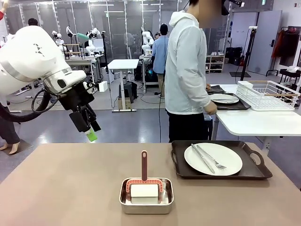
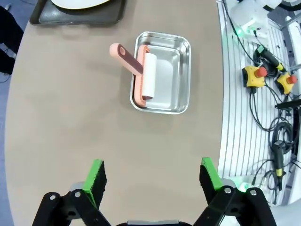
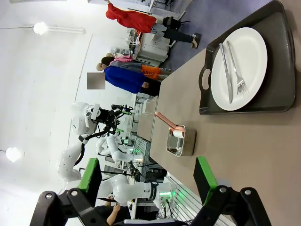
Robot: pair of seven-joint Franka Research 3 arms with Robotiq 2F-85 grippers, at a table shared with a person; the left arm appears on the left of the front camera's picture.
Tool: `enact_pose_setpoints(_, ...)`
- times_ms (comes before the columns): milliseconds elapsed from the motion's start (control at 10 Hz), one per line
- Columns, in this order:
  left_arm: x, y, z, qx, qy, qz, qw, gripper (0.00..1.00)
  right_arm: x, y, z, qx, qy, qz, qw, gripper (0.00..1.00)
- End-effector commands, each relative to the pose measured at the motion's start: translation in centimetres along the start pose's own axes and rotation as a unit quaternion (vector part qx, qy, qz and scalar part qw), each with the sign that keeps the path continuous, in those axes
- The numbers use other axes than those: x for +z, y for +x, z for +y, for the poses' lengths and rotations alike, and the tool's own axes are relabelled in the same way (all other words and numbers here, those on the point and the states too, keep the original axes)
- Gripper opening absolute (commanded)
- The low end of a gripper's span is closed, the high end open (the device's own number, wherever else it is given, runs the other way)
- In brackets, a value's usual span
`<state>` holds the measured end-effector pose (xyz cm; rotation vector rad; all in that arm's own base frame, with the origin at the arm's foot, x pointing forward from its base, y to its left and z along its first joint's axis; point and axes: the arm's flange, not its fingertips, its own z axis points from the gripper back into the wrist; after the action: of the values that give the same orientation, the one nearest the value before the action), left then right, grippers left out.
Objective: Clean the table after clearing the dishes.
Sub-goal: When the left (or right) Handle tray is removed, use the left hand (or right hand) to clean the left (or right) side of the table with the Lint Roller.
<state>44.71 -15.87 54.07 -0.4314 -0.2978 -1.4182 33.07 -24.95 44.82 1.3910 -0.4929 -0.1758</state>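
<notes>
Hovering left tool (image 2: 153,175), jaws wide, over table (image 2: 70,117)

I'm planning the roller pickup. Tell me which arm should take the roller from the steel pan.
Probably left. The left gripper hangs open above the table, and its wrist view has the roller in the steel pan straight ahead. The right gripper, also open, views the pan from farther away.

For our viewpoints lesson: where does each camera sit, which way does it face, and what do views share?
Front: fixed between the arms, facing the person across the table; left arm shows.
Left wrist: looking down past the open left gripper at the pan.
Right wrist: rolled sideways, open right gripper facing the plate.
Shared: the pan.
</notes>
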Motion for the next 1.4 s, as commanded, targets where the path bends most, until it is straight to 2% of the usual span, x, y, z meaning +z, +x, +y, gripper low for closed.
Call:
enact_pose_setpoints(0, 0.2, 0.1, -0.2, 0.005, 0.003, 0.003, 1.000, 1.00, 0.1, -0.1, 0.3, 0.004, 0.003, 0.001, 1.000, 1.00)
enact_pose_setpoints(200, 0.1, 0.0, 0.0, 0.000, 0.001, -0.001, 1.000, 1.00, 0.1, -0.1, 0.3, 0.004, 0.003, 0.001, 1.000, 1.00)
enact_pose_setpoints(300, -1.7, 2.2, 1.7, -0.045, -0.003, 0.003, 0.999, 1.00, 0.1, -0.1, 0.3, 0.004, 0.003, 0.001, 1.000, 1.00)
enact_pose_setpoints(600, -7.9, 10.7, 4.6, -0.101, -0.036, 0.084, 0.991, 1.00, 0.1, -0.1, 0.3, 0.004, 0.003, 0.001, 1.000, 1.00)
enact_pose_setpoints(700, -9.5, 13.1, 5.1, -0.112, -0.032, 0.130, 0.985, 1.00, 0.1, -0.1, 0.3, 0.004, 0.003, 0.001, 1.000, 1.00)
enact_pose_setpoints(800, -10.7, 14.7, 6.0, -0.113, -0.030, 0.155, 0.981, 1.00, 0.1, -0.1, 0.3, 0.004, 0.003, 0.001, 1.000, 1.00)
enact_pose_setpoints(1100, -13.1, 16.2, 7.3, -0.105, -0.041, 0.199, 0.973, 1.00, 0.1, -0.1, 0.3, 0.004, 0.003, 0.001, 1.000, 1.00)
enact_pose_setpoints(1300, -13.9, 16.2, 7.4, -0.090, -0.049, 0.202, 0.974, 1.00, 0.1, -0.1, 0.3, 0.004, 0.003, 0.001, 1.000, 1.00)
